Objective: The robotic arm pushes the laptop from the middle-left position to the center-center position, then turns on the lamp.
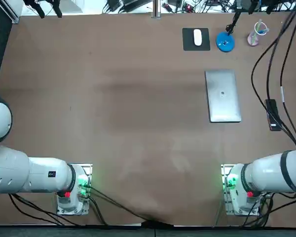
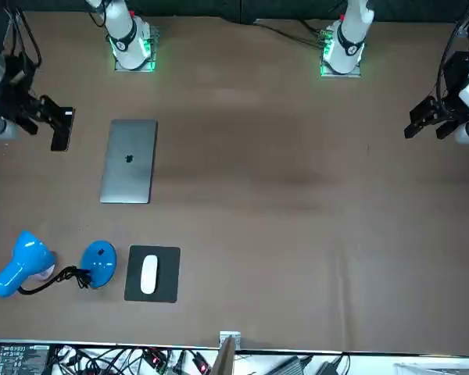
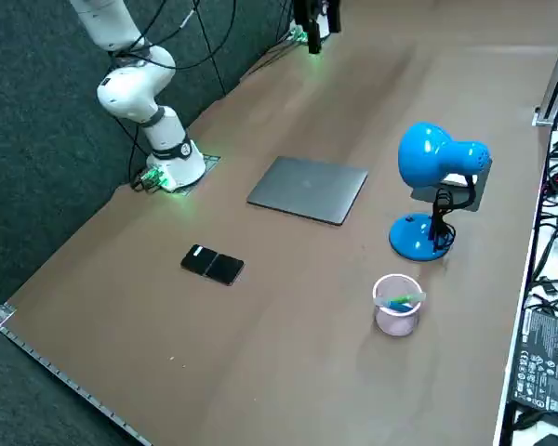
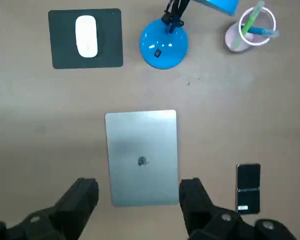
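The table [image 1: 113, 98] centre lies well left of the closed silver laptop [image 1: 223, 95], so the push is not yet done; the blue desk lamp [image 1: 225, 42] stands beyond the laptop's far short edge; the right gripper [image 4: 139, 186] hangs clear of the laptop, claw wide; best to descend at its right long edge, the smartphone [image 1: 272, 114] side, touch mid-length, and push leftward steadily lest it yaw.

Plain brown worktop [image 1: 113, 98], mostly bare, and all the stuff sits on the robot's right side. A closed silver laptop [image 1: 223, 95] lies flat, with a black phone [image 1: 272, 114] near it toward the right edge. Along the far edge are a black mouse pad [image 1: 196, 39] with a white mouse [image 1: 198, 37] on it, a blue lamp [image 1: 225, 42] on its round base, then a pinkish cup [image 1: 254, 38]. The right pincer [image 4: 139, 190] hangs over the laptop's near end, fingers spread wide.
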Controlling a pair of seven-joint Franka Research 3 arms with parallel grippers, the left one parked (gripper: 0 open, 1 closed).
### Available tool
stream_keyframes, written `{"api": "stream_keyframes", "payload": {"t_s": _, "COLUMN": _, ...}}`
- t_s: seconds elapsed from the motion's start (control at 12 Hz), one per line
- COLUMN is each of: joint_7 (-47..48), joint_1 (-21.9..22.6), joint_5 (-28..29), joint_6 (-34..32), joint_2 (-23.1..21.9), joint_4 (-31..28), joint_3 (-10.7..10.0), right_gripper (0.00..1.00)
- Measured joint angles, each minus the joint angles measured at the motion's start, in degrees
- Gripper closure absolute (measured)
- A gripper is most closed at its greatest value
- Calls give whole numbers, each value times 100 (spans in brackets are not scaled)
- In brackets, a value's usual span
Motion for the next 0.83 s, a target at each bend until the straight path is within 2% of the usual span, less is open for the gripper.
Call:
{"api": "stream_keyframes", "payload": {"t_s": 0.42, "joint_7": 26, "joint_1": -87, "joint_5": 22, "joint_6": -292, "joint_2": -607, "joint_4": -524, "joint_3": -7, "right_gripper": 0}}
{"api": "stream_keyframes", "payload": {"t_s": 0.83, "joint_7": 87, "joint_1": -130, "joint_5": 26, "joint_6": -289, "joint_2": -740, "joint_4": -782, "joint_3": -57, "right_gripper": 0}}
